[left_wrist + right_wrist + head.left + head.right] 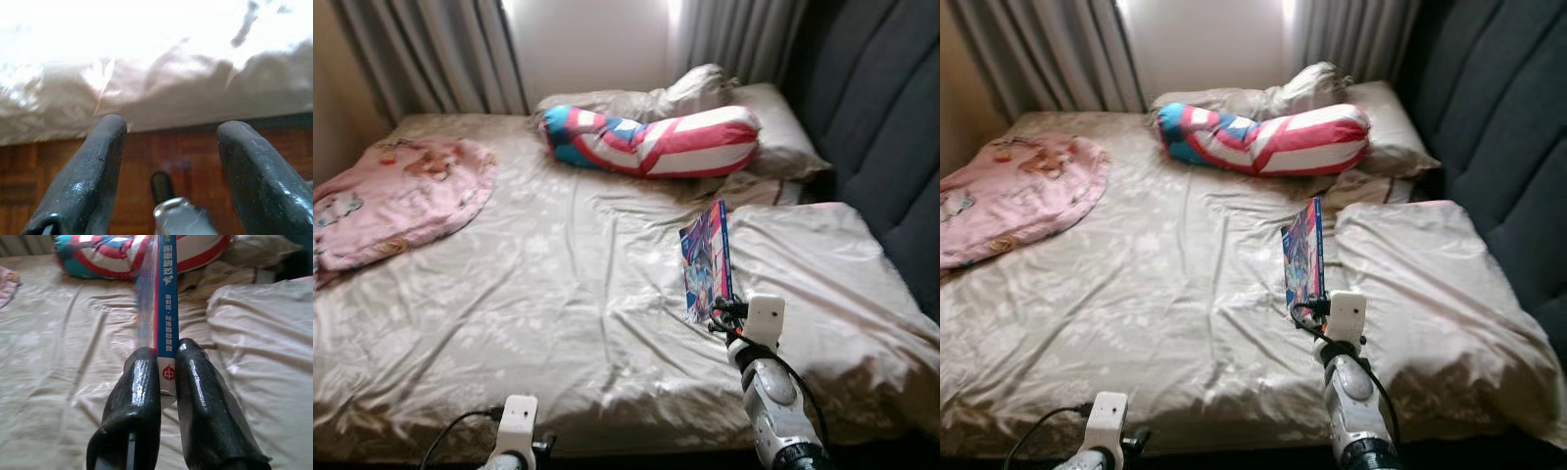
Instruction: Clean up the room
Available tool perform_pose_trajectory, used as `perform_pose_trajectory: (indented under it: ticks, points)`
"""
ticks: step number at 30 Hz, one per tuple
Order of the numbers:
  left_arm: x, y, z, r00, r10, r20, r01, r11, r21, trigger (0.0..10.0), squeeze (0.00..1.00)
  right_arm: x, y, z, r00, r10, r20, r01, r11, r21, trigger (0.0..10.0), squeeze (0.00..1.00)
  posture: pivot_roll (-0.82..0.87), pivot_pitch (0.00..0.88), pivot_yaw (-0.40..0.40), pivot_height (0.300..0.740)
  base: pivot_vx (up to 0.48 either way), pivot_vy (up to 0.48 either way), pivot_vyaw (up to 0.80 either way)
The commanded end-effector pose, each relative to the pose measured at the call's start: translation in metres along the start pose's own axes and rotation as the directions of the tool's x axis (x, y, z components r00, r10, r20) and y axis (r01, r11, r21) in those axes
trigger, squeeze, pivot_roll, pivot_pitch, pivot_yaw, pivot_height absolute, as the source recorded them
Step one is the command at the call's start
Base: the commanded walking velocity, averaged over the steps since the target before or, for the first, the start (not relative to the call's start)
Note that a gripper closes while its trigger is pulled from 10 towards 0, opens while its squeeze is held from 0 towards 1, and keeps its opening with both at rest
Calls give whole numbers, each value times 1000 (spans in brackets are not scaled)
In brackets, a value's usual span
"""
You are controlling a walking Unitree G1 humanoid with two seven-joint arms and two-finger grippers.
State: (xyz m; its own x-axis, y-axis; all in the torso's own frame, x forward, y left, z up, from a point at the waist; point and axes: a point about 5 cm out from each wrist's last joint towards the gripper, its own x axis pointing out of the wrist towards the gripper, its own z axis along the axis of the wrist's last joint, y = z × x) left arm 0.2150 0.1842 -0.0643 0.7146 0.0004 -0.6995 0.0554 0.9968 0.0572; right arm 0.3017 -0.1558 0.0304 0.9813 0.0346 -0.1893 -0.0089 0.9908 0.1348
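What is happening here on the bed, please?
The robot stands at the edge of the bed. Its right gripper is shut on the spine end of a thin blue book, holding it edge-up over the sheet. The left gripper hangs open, low by the bed's edge above the wooden floor. A striped bolster and a pink blanket lie on the bed.

Beige sheet, pink quilt, red-white-blue striped bolster — blue-spined book, its cover perhaps cartoon-printed.

One book, one striped bolster, one pink blanket, two beige pillows, two pincers
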Motion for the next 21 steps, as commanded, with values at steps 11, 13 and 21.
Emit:
perform_pose_trajectory:
  ticks: [11, 13, 21]
  points:
    - [0, 3, 1, 1000, 7, 8, -7, 1000, -6, 10000, 0, 6, 5, 14, 998, 18, 62, -17, 1000, -7, 10000, 0, -59, 5, -26, 740, 273, 0, 0]
    - [-1, 4, 0, 1000, 8, 6, -8, 1000, -8, 10000, 0, 6, 5, 13, 998, 17, 62, -16, 1000, -7, 10000, 0, -58, 6, -26, 740, 289, 0, 0]
    - [-2, 7, -5, 1000, 12, -10, -12, 1000, -14, 10000, 0, 5, 6, 13, 998, 10, 63, -10, 1000, -2, 10000, 0, -58, 7, -25, 740, 107, 0, 0]
